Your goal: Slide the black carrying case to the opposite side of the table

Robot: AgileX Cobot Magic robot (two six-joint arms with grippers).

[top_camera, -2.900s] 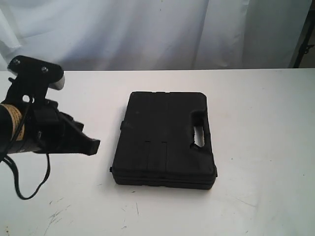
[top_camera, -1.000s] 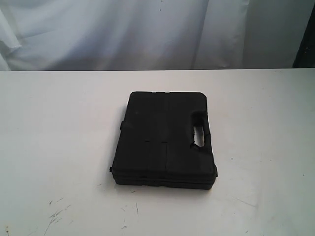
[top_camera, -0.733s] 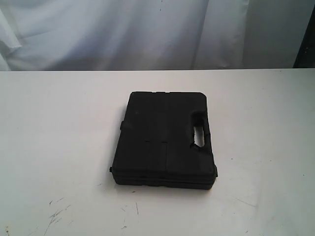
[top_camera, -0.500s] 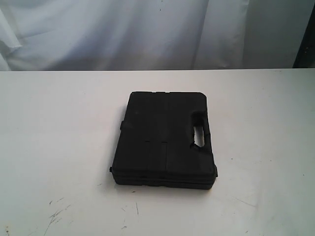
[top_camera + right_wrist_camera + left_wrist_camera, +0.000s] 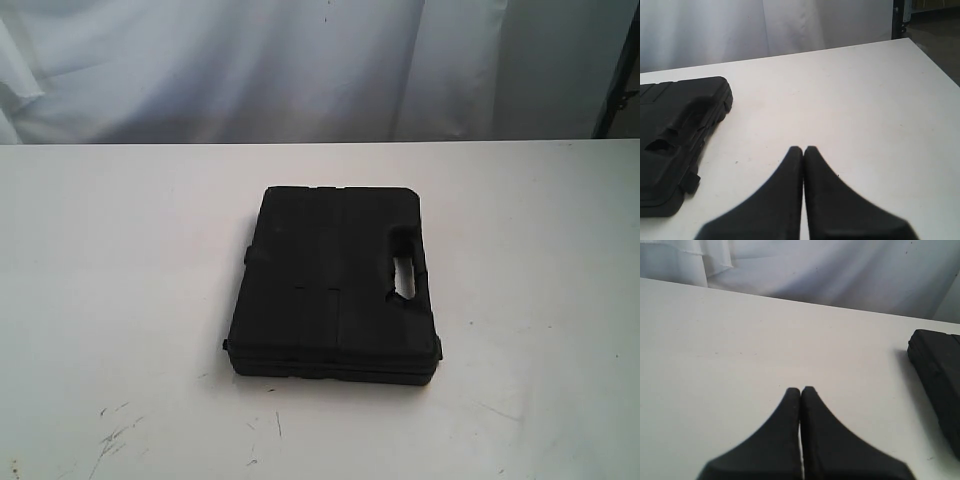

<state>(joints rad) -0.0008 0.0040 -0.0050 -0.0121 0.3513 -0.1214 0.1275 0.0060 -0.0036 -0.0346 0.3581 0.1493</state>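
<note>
The black carrying case (image 5: 335,285) lies flat near the middle of the white table (image 5: 120,260), its handle cut-out toward the right side. Neither arm shows in the exterior view. In the left wrist view my left gripper (image 5: 800,389) is shut with nothing in it, over bare tabletop, and the case (image 5: 937,380) sits well off to one side. My right gripper (image 5: 803,149) is also shut and empty, hovering above the table with the case (image 5: 675,135) apart from it.
A white curtain (image 5: 300,60) hangs behind the far table edge. Small dark scuff marks (image 5: 115,435) dot the near left of the tabletop. A dark stand (image 5: 901,17) rises past the table's far corner in the right wrist view.
The left arm, seen at the left of the exterior view 2.9 s ago, has withdrawn out of frame. The case has not moved over the last second.
</note>
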